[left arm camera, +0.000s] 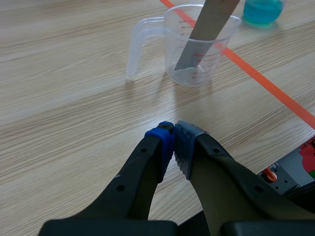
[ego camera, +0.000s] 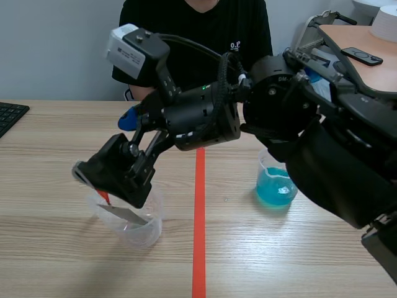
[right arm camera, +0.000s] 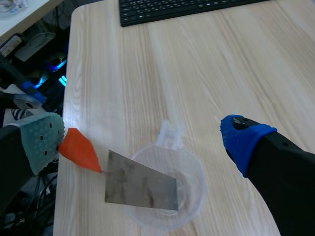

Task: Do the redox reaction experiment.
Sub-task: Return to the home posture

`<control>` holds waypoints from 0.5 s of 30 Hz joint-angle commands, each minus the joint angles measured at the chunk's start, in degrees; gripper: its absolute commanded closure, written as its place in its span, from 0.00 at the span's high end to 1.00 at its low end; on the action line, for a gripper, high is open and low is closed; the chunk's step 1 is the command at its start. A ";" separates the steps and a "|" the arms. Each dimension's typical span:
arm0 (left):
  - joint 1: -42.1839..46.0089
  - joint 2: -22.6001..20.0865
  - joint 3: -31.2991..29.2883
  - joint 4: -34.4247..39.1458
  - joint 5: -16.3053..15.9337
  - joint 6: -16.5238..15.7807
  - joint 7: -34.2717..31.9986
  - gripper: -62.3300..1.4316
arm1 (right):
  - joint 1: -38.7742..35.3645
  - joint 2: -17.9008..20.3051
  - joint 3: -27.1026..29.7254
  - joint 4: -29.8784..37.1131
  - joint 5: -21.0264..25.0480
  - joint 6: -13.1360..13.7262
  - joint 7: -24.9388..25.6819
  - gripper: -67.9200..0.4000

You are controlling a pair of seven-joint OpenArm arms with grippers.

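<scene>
While the right arm [ego camera: 205, 121] comes in from the right edge and stretches past the orange-red tape line [ego camera: 198, 236], the right gripper [right arm camera: 142, 140] hangs over the clear measuring cup [ego camera: 152, 230] at lower left of the scene view. Its fingers are spread wide and grip nothing.

The metal plate [right arm camera: 140, 187] leans tilted in the cup with its lower end inside. Its orange tip [right arm camera: 78, 150] is right at the grey-green pad [right arm camera: 42, 140]; touching or not, can't tell. The blue pad [right arm camera: 241, 140] is well apart, across the cup.

The left gripper [left arm camera: 173, 142] has its pads pressed together with nothing between them, over the bare table [left arm camera: 74, 98], and the cup stands ahead of it.

The beaker of blue liquid [ego camera: 276, 186] is right of centre, beyond the tape line and well apart from the cup. A person [ego camera: 205, 25] in black sits at top centre. There is a keyboard [ego camera: 9, 115] at the left edge.
</scene>
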 commanded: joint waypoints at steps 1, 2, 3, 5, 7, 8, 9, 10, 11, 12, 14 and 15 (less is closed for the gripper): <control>0.15 -0.48 0.04 0.96 -0.61 0.13 -1.18 0.07 | 0.98 -0.31 -0.85 0.92 1.33 0.46 0.44 1.00; 0.15 -0.48 0.04 0.96 -0.61 0.13 -1.18 0.07 | 0.98 -0.28 -1.31 0.92 1.99 0.46 0.42 1.00; 0.15 -0.48 0.04 0.96 -0.61 0.13 -1.18 0.07 | 0.98 -0.28 -1.70 0.92 2.56 0.46 0.42 1.00; 0.11 -0.50 0.04 0.96 -0.59 0.13 -1.20 0.07 | 0.98 -0.31 -2.10 0.92 4.55 0.46 0.48 1.00; -0.20 -0.55 0.04 0.96 -0.55 0.13 -1.16 0.07 | 0.98 -0.31 -2.10 0.92 7.02 0.46 0.70 1.00; -0.46 -0.66 0.04 0.96 -0.55 0.11 -1.16 0.07 | 1.01 -0.31 -2.10 0.92 8.22 0.46 0.70 1.00; -0.61 -0.81 0.04 0.96 -0.57 0.13 -1.16 0.07 | 0.98 -0.31 -2.10 0.94 9.25 0.46 0.70 1.00; -0.81 -0.92 0.04 0.96 -0.57 0.13 -1.16 0.07 | 0.98 -0.26 -2.10 1.01 9.75 0.46 0.68 1.00; -0.83 -1.11 0.04 0.96 -0.59 0.13 -1.18 0.07 | 0.98 -0.11 -2.10 1.09 9.77 0.46 0.81 1.00; -0.85 -1.33 0.04 0.96 -0.61 0.13 -1.22 0.07 | 0.98 0.11 -2.08 1.14 9.75 0.46 1.18 1.00; -0.79 -1.81 0.04 0.96 -0.61 0.13 -1.22 0.07 | 0.79 1.07 -2.08 1.14 9.73 0.46 3.21 1.00; -0.74 -1.97 0.04 0.96 -0.61 0.17 -1.22 0.07 | 0.42 1.88 -2.03 1.29 9.70 0.46 5.01 1.00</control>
